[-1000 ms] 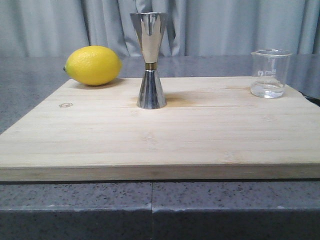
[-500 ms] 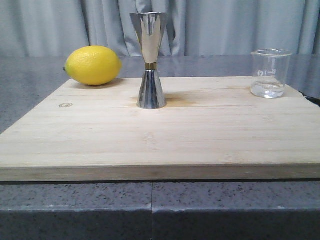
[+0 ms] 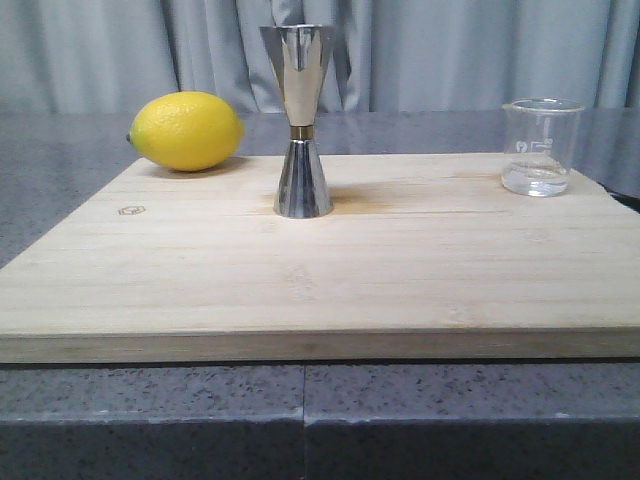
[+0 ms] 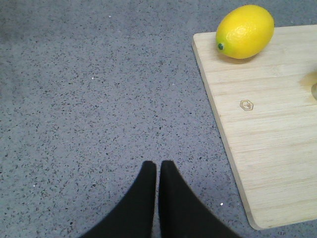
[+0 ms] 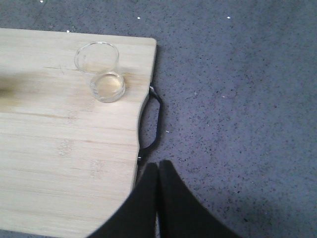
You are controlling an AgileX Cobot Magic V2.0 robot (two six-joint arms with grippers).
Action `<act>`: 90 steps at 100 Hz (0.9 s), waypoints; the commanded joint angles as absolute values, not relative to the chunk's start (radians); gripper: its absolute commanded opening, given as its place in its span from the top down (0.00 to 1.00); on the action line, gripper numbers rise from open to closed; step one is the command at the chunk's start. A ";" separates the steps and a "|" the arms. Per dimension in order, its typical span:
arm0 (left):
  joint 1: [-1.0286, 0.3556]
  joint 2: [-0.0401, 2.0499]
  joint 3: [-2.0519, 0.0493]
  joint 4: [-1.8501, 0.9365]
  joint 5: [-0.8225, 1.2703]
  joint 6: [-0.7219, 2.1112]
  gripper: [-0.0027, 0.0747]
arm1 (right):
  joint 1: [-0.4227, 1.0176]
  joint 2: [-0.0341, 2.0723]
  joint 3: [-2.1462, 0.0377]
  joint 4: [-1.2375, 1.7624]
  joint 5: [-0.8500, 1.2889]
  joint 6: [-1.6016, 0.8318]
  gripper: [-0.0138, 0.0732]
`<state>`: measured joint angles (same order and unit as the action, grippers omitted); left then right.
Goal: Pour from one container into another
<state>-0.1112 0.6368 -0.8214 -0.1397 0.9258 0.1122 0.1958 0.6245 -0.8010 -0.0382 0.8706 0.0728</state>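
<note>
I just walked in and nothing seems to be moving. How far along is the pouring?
Hard to say. The glass beaker stands upright with a little clear liquid at its bottom; the steel jigger stands mid-board, its contents hidden. Both grippers, left and right, are shut and empty over the counter. That fits liquid awaiting pouring or a finished pour.

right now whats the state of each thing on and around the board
jigger: upright on the board, contents hidden
beaker: upright near the board's right edge, a little clear liquid at the bottom
lemon: whole, lying at the board's far left corner
cutting board: flat on the counter
left claw: shut, holding nothing, over bare counter
right claw: shut, holding nothing, beside the board's edge
</note>
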 commanded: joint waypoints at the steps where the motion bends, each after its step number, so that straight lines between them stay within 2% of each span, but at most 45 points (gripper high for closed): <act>1: -0.109 0.636 -0.847 -0.158 0.857 0.104 0.99 | 0.188 0.624 -0.825 -0.056 0.809 0.072 0.92; 28: -0.109 0.592 -0.806 -0.149 0.799 0.106 0.99 | 0.188 0.624 -0.823 -0.056 0.809 0.072 0.92; 52: -0.014 0.300 -0.497 -0.149 0.434 0.106 0.99 | 0.188 0.624 -0.823 -0.056 0.809 0.072 0.92; 71: -0.011 0.092 -0.251 -0.149 0.295 0.106 0.99 | 0.188 0.624 -0.823 -0.056 0.809 0.072 0.92; 90: -0.011 0.013 -0.095 -0.149 0.144 0.106 0.99 | 0.188 0.624 -0.823 -0.056 0.809 0.072 0.92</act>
<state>-0.0138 0.0187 -0.1135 -0.1414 0.3043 0.1122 0.1958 0.6245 -0.7988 -0.0398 0.8706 0.0735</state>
